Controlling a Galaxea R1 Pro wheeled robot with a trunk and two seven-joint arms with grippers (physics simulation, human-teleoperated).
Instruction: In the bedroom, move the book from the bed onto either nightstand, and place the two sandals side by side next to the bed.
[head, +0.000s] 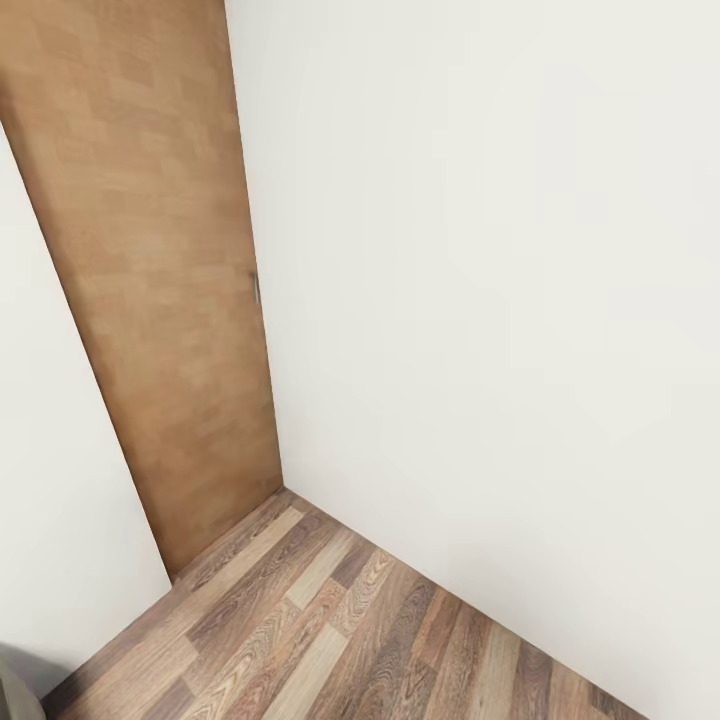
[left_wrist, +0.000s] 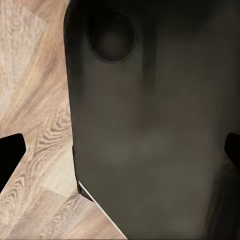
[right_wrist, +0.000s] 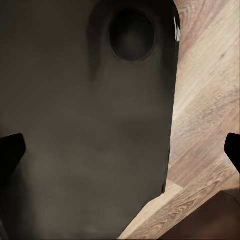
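- Where the head view faces a room corner, a white wall strip (head: 50, 480) stands at the left edge, touching the wooden door.
- The wooden door (head: 150, 270) is mid-brown, with a small dark handle (head: 256, 288) at its right edge.
- A broad white wall (head: 500, 300) extends right of the door.
- The brown wood-plank floor (head: 340, 630) meets both walls and the door at the base.
- Left gripper (left_wrist: 120, 155): dark fingertips (left_wrist: 10, 155) sit at the frame edges, set wide apart, holding nothing, above a dark robot body panel (left_wrist: 150, 140).
- Right gripper (right_wrist: 120, 152): fingertips (right_wrist: 10, 150) likewise spread wide, empty.
- Book, bed, nightstand, sandals: location cannot be told.
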